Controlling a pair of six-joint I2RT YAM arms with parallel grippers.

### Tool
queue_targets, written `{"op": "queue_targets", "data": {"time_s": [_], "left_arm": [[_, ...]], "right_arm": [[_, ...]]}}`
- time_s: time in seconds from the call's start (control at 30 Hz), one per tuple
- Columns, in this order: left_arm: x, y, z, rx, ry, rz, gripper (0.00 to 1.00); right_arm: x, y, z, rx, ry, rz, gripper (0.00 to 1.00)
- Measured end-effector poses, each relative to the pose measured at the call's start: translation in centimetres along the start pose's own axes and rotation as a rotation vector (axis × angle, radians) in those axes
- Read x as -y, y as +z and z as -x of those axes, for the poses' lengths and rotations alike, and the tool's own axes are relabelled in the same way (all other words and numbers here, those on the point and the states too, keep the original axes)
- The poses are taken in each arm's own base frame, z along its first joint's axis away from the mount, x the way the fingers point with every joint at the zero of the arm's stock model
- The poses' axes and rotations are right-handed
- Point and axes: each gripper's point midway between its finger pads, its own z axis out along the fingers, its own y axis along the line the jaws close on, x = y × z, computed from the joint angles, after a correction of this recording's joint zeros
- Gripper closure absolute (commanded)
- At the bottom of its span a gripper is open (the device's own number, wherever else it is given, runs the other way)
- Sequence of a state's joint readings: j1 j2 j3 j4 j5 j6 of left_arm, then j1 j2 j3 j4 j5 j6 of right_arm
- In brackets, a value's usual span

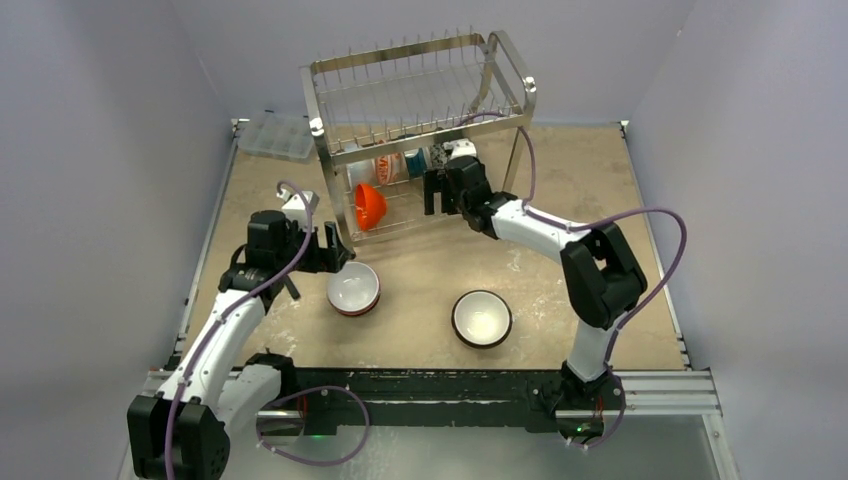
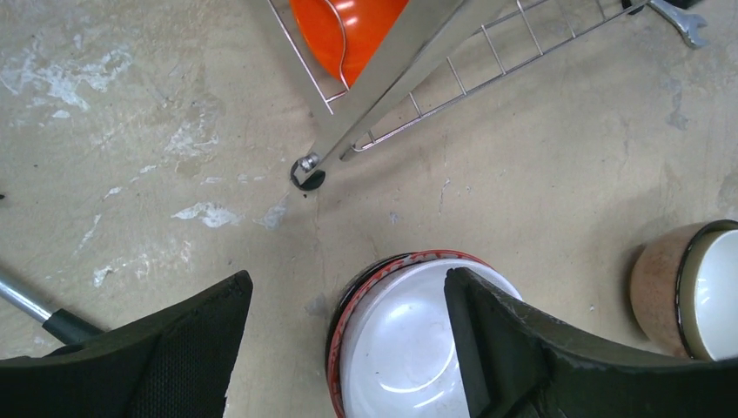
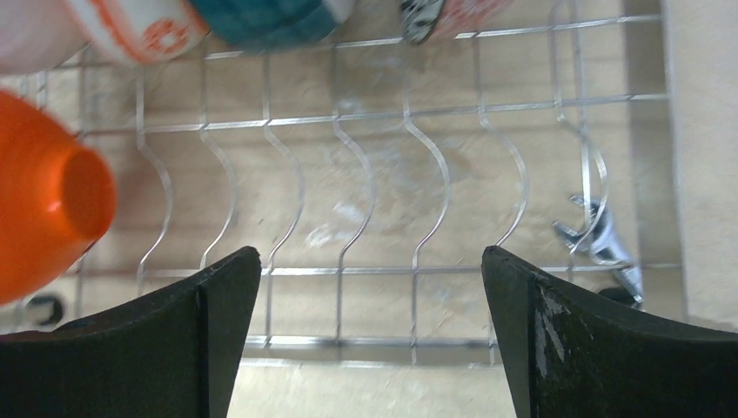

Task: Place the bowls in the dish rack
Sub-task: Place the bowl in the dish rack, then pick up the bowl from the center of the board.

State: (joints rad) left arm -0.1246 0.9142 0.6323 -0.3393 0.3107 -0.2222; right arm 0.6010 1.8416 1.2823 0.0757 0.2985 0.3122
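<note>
Soft, even light from above keeps the overhead view bright, with short, pale shadows on the bench (image 1: 420, 290) and thin glints along the dish rack (image 1: 420, 95). The left wrist view is sharp, with white glare patches on the orange bowl (image 2: 348, 30) at top centre and the left end effector (image 2: 344, 287) near-featureless black along the bottom. In the right wrist view the patterned bowls (image 3: 139, 26) along the top edge are smeared out of focus.
</note>
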Motion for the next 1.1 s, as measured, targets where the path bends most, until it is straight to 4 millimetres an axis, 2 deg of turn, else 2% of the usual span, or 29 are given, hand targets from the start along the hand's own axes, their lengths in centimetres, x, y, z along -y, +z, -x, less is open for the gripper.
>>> {"op": "queue_targets", "data": {"time_s": [0.2,0.33,0.5,0.57,0.77,0.87,1.0,1.1], "left_arm": [[-0.4,-0.2,-0.5,-0.044,-0.121,0.058,0.26],[-0.1,-0.2,-0.8,-0.113,-0.222,0.075,0.38],[-0.1,-0.5,-3.7,-0.238,-0.323,0.111,0.56],[-0.1,-0.7,-4.1,-0.258,-0.341,0.121,0.6],[-0.6,-0.7,-5.6,-0.322,-0.35,0.157,0.63],[-0.6,-0.5,-6.6,-0.372,-0.331,0.173,0.73],[-0.2,-0.1,-7.5,-0.418,-0.267,0.194,0.95],[0.7,-0.1,-7.8,-0.45,-0.229,0.189,1.0]], "right_arm": [[-2.8,-3.9,-1.6,-0.052,0.054,0.212,0.01],[-3.8,-7.1,-2.5,-0.065,0.093,0.323,0.01],[-4.2,-9.6,-4.5,-0.108,0.171,0.413,0.01],[-4.3,-10.2,-4.9,-0.116,0.195,0.437,0.01],[-4.8,-11.5,-5.2,-0.126,0.234,0.489,0.01],[-5.0,-11.8,-5.0,-0.123,0.243,0.505,0.01],[-5.2,-12.1,-4.6,-0.11,0.251,0.514,0.01],[-5.2,-12.2,-4.5,-0.108,0.253,0.516,0.01]]}}
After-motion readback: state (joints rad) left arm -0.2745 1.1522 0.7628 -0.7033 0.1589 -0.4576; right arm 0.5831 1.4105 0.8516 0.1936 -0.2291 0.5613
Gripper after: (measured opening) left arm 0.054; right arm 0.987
